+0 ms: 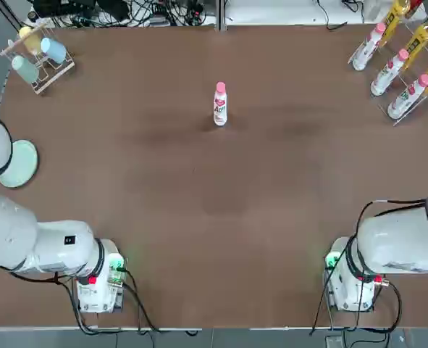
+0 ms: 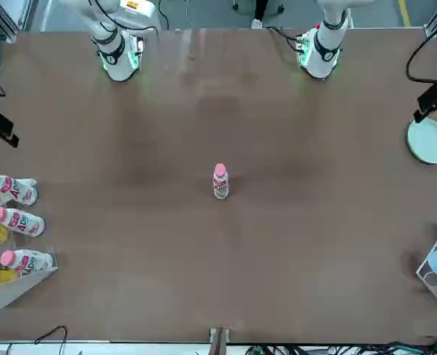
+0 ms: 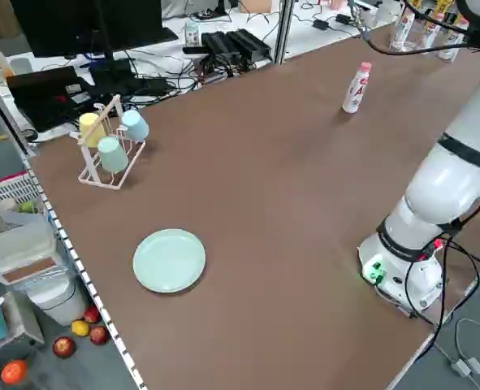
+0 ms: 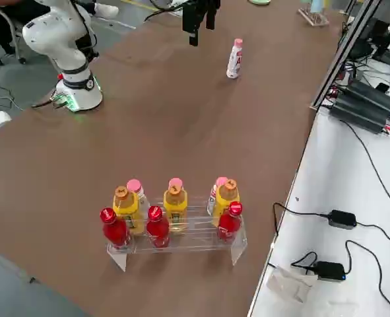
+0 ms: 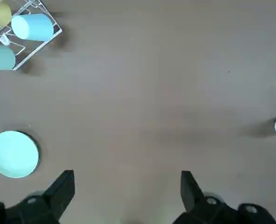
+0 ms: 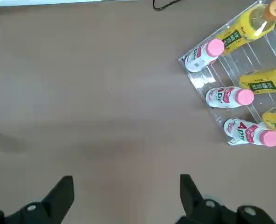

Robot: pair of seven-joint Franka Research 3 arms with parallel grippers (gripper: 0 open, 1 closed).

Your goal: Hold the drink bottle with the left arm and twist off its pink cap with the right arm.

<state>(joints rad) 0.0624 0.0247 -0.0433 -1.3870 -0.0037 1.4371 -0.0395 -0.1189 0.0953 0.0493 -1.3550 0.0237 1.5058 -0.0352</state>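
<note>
The drink bottle (image 1: 220,106) stood upright, alone, near the middle of the brown table (image 1: 199,217), toward the side away from the robot's bases, its long axis vertical and its neck pointing up. The pink cap (image 1: 220,88) sat on its neck. Its label was red-pink and green print on white; large red letters showed in the side views, but they were too small to read with any confidence.

The left gripper (image 5: 126,193) hung over the table on the robot's left side, its two black fingers spread wide with nothing between them. The right gripper (image 6: 126,193) hung likewise on the robot's right side, fingers wide apart and empty. Both were well apart from the bottle.

The right side view alone showed the clear rack (image 4: 181,241) at the table's edge from the front: red-capped bottles in the first row, yellow bottles with orange caps and white bottles with pink caps behind. The right wrist view showed those white bottles more closely, with red "AD" lettering on the labels, and green-banded labels on the yellow ones whose writing could not be made out.

The left side view showed what no table view did: a floor area with baskets and loose fruit beside the table, and a monitor and cables behind it. It also showed the pale green plate (image 3: 170,259) and the wire rack of cups (image 3: 110,150), both well apart from the bottle.
</note>
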